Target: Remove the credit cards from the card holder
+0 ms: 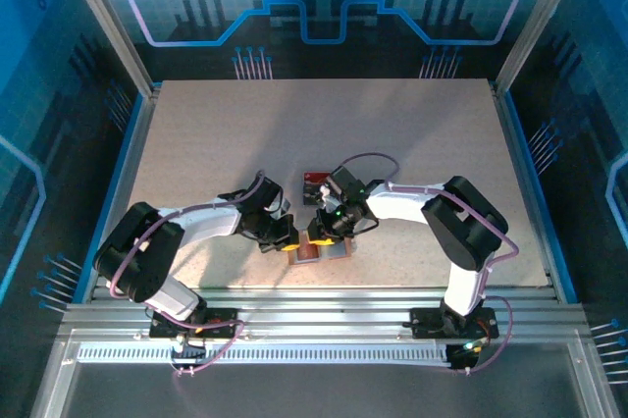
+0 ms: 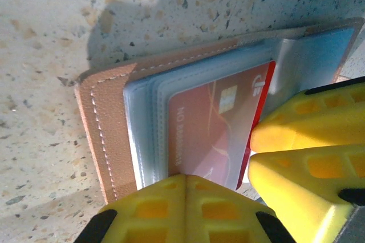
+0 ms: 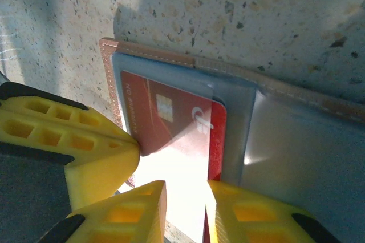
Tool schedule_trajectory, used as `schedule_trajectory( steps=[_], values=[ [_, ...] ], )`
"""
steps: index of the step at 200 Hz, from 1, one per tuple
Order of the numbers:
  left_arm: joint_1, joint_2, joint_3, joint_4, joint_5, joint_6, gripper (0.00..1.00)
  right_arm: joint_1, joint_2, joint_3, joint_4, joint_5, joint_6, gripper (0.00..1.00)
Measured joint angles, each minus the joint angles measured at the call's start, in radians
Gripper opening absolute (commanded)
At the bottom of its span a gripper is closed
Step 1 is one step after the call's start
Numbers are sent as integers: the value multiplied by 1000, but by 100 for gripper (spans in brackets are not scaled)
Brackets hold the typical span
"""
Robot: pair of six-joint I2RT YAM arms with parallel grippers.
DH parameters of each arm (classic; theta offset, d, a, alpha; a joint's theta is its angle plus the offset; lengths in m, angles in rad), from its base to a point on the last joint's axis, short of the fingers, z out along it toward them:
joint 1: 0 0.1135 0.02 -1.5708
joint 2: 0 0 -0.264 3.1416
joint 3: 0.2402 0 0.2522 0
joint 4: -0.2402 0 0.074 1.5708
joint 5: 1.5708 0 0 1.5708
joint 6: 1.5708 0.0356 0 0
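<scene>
Card holder [image 2: 108, 123] lies open and flat on the worktop [image 2: 57, 26]. The red card [image 2: 211, 123] sits in one of the holder's clear pockets, with a strip of its short end bare past the pocket mouth, on the side away from the holder's stitched end.

Your left pincer [image 2: 183, 189] has its fingers pressed together and bears on the holder's long edge beside the card. It pinches nothing that I can make out. Your right pincer [image 3: 183, 189] is at the card's bare end. A narrow gap shows between its fingers with the card's end in it, but I cannot tell whether the pads are actually biting.

The step in hand, as I judge it, is drawing the red card out.
- **Grip:** make sure of the bite first, and close on the bare card end alone, not on the pocket film beside it.
- **Pull:** go straight along the card's length, away from the holder's stitched end, low and level, so the card slides rather than bows.
- **Anchor:** lean on the holder with the left pincer. If the holder creeps along with the card, stop and press harder before pulling on.
</scene>
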Motion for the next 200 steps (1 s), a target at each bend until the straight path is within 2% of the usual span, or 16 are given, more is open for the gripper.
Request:
schedule_trajectory(
  steps=[105,200],
  values=[
    [0,0,5,-19,-7,0,0,0,-3,18,-69,54,-42,25],
    [0,0,10,-24,-7,0,0,0,-82,23,-146,113,-53,25]
  ],
)
